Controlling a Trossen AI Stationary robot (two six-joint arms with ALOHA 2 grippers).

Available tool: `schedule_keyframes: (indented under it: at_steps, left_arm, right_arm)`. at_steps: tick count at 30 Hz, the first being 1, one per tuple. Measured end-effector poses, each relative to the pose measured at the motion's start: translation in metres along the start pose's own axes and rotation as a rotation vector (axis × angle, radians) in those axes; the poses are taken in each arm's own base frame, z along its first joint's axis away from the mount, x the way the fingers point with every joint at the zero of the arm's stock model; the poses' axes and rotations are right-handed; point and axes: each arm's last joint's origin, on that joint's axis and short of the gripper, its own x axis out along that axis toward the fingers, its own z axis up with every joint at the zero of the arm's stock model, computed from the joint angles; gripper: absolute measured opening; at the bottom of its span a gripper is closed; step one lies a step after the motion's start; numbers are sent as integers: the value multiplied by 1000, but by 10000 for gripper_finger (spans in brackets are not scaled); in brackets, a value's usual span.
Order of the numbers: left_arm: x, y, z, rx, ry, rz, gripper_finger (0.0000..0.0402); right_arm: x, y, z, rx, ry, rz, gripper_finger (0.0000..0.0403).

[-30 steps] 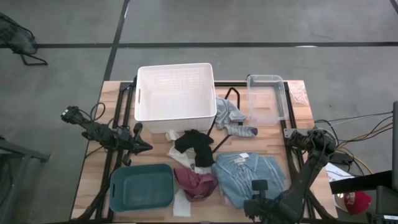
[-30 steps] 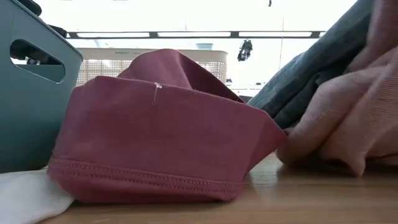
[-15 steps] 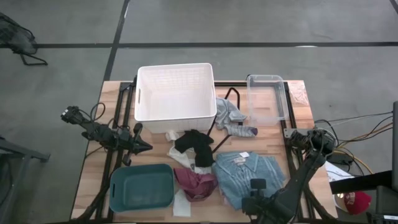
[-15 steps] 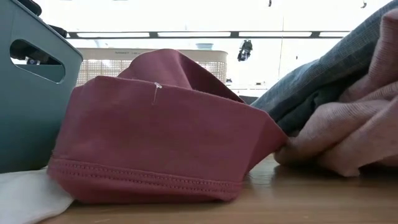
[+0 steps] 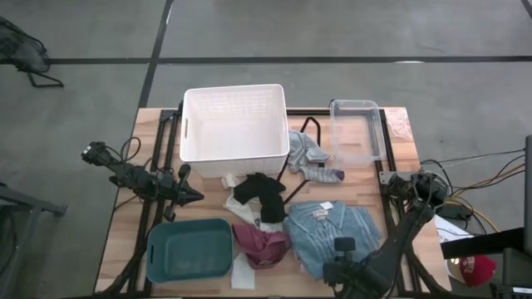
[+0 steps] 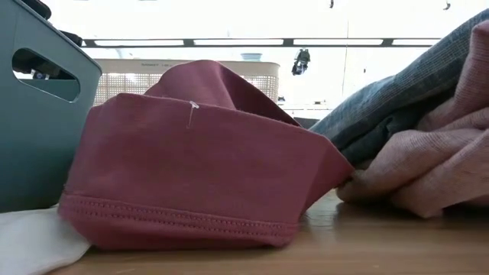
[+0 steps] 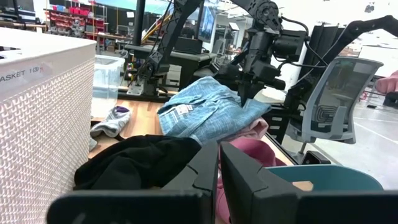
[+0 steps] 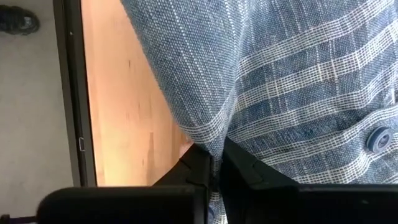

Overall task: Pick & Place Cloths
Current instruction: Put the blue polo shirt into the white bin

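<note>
The blue-grey collared shirt [image 5: 332, 226] lies spread near the table's near right corner, over the pink checked shirt [image 6: 443, 168]. My right gripper [image 8: 216, 165] stands at the blue-grey shirt's near edge, shut on it. The maroon piece [image 5: 262, 243] sits crumpled beside the teal bin. The black piece [image 5: 262, 193] lies mid-table, and small grey pieces [image 5: 309, 158] lie by the hanger. A cream strip [image 5: 241, 270] lies under the maroon piece. My left gripper [image 5: 198, 195] waits shut at the left, holding nothing. My right gripper pinches the blue-grey shirt's hemmed edge [image 8: 208, 140] between its two fingers, coming from above and pointing down. One layer or several, I cannot tell. The rest of the shirt [image 7: 205, 109] lies on the pink shirt and the table.
A white basket [image 5: 235, 123] stands at the far middle, with a clear bin [image 5: 357, 129] to its right. The teal bin [image 5: 189, 249] is near left. A black wire hanger [image 5: 303, 133] lies between the basket and the clear bin. Bare wood shows along the right edge.
My right arm has lowered a little, still shut on the shirt. In the low view the blue-grey and pink folds have sunk lower and drawn away to the right.
</note>
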Motion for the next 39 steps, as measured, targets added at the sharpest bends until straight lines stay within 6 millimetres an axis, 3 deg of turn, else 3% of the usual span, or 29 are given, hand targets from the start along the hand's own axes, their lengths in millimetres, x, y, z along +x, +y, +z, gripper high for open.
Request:
schedule_keyframes:
  at_steps: [14, 24, 30, 39]
  left_arm:
    - [0, 0, 0, 0, 0, 0, 23]
    - [0, 0, 0, 0, 0, 0, 23]
    - [0, 0, 0, 0, -1, 0, 23]
    - [0, 0, 0, 0, 0, 0, 23]
  right_arm:
    - [-30, -7, 3, -52, -26, 101, 14]
    - [-33, -7, 3, -60, 14, 148, 24]
    - [-33, -9, 4, -33, -7, 131, 50]
    - [-32, -13, 2, 7, -28, 53, 121]
